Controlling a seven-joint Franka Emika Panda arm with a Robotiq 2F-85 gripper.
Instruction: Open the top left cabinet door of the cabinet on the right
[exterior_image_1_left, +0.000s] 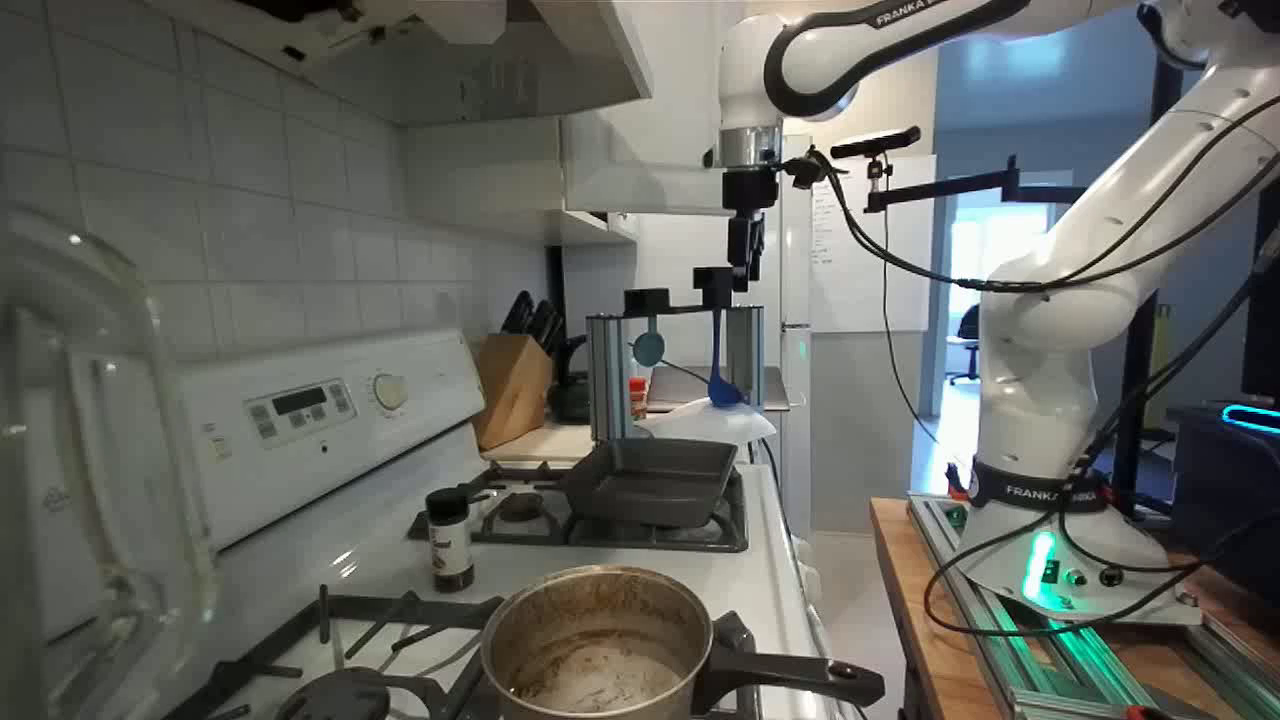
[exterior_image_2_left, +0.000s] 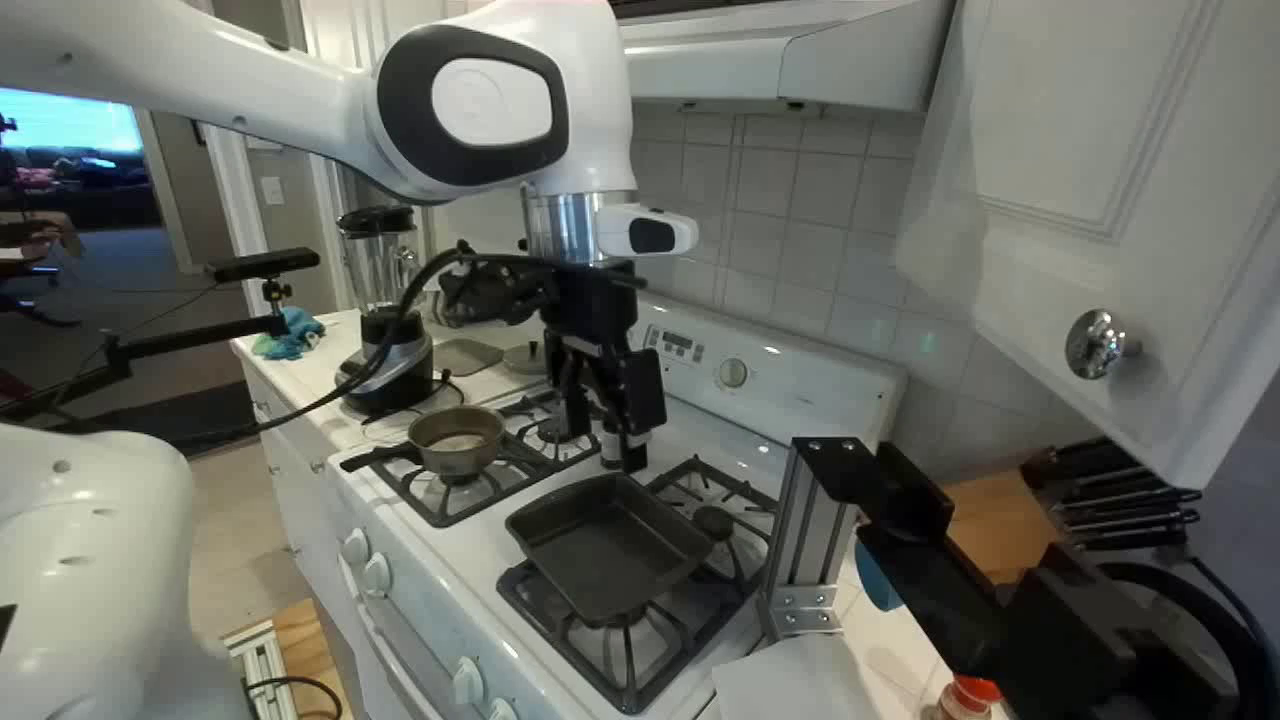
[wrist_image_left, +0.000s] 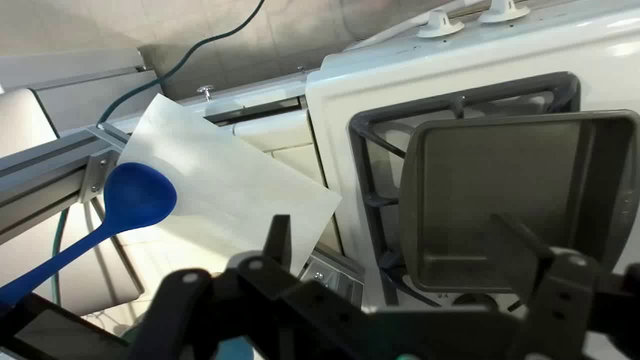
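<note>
My gripper (exterior_image_1_left: 747, 272) points down with its fingers spread apart and nothing between them. In an exterior view its fingers (exterior_image_2_left: 605, 440) hang over the stove. In the wrist view the two fingertips (wrist_image_left: 400, 237) stand wide apart above the pan and a white sheet. A narrow strip of a tall, flat white unit (exterior_image_1_left: 797, 240) shows at the back in an exterior view, beyond the arm. I cannot tell whether it is the cabinet. Its front is mostly hidden, and no top left door can be made out. My gripper touches no door.
White wall cabinets (exterior_image_1_left: 650, 165) hang over the counter; a door there has a round knob (exterior_image_2_left: 1095, 343). A metal tool rack (exterior_image_2_left: 808, 540) holds a blue ladle (wrist_image_left: 137, 197). A pan (exterior_image_2_left: 610, 545) and pot (exterior_image_2_left: 457, 440) stand on the stove. A range hood (exterior_image_1_left: 520, 75) overhangs.
</note>
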